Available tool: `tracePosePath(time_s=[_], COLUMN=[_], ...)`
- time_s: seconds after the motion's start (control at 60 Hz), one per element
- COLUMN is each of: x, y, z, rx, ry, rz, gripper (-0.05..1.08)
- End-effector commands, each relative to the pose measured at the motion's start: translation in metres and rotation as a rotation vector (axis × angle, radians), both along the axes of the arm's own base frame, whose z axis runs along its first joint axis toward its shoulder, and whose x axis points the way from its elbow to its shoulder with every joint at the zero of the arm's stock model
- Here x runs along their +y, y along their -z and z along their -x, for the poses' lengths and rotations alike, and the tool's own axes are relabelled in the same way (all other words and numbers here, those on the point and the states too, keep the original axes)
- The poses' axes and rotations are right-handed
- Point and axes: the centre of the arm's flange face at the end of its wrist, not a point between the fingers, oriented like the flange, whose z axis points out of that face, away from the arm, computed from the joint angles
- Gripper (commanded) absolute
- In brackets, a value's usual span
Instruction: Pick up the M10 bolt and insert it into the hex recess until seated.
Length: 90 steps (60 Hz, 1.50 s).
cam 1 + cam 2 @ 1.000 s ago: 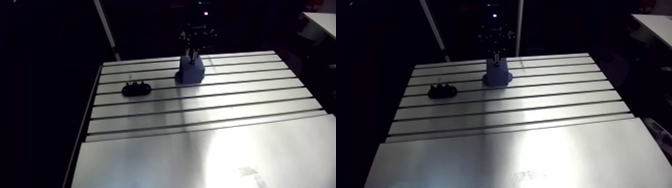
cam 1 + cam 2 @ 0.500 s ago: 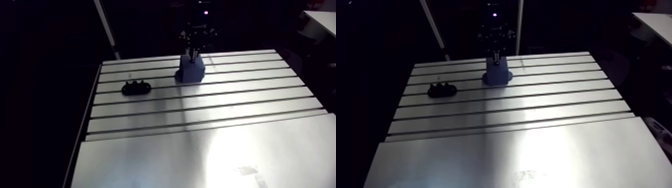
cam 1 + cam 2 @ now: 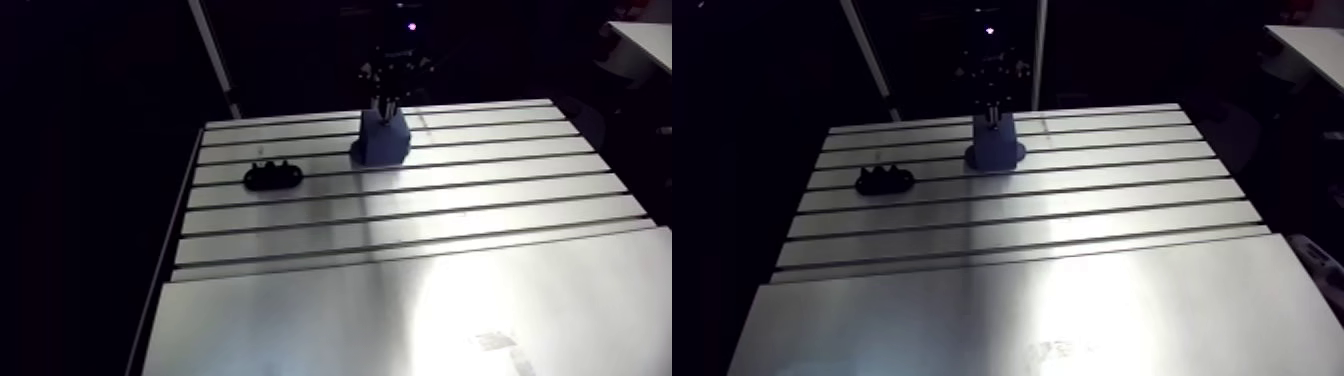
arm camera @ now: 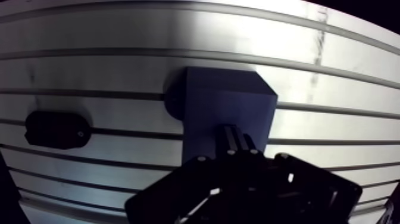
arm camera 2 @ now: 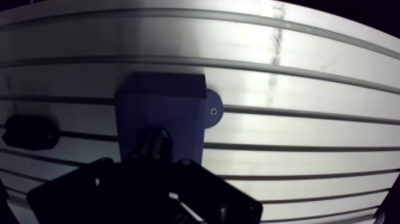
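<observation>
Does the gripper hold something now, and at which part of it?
It cannot be told: the gripper is down at the top of the blue block, and its own body hides whatever it may hold.

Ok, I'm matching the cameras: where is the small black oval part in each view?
Arm view: the small black oval part lies on the slotted aluminium table, apart from the dark blue square block.
Wrist view: same part, beside that block, not touching.
Shared landmark: the blue block.

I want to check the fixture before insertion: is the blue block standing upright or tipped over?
Upright. The blue block stands on its wider base, flat on the table, in the arm view.
</observation>
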Motion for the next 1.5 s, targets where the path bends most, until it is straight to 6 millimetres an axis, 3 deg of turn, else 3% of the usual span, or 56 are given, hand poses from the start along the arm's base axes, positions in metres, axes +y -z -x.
tracePosePath(time_s=[0.017, 1.5], x=[0.0000, 0.0001], y=[0.0000, 0.0071], z=[0.0000, 0.0012], rx=[0.001, 0.003], ry=[-0.007, -0.018], rz=[0.000, 0.000], gripper=[1.08, 1.08])
